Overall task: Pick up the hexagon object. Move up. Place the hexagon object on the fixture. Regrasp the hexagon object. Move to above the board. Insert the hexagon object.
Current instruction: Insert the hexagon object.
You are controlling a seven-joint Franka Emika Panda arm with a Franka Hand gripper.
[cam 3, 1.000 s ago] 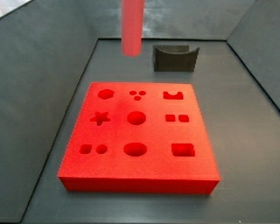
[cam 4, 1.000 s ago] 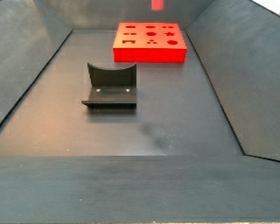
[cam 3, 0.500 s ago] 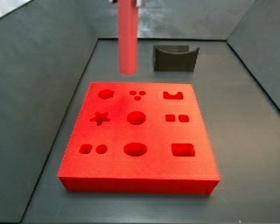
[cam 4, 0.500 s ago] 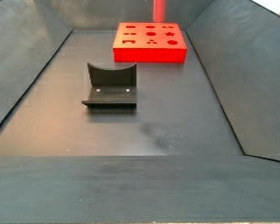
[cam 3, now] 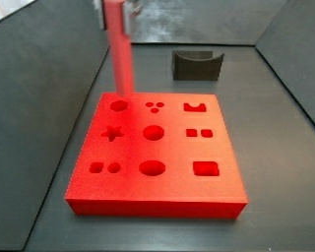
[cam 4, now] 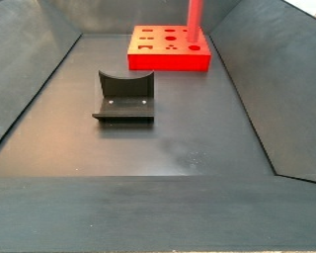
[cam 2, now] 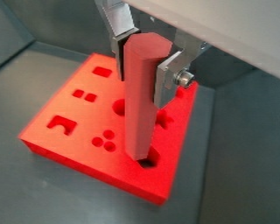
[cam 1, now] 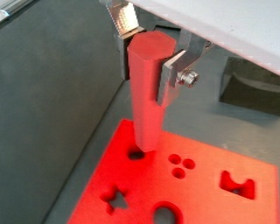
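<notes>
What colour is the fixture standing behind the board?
The fixture is dark grey, nearly black; a side view shows it best.
</notes>
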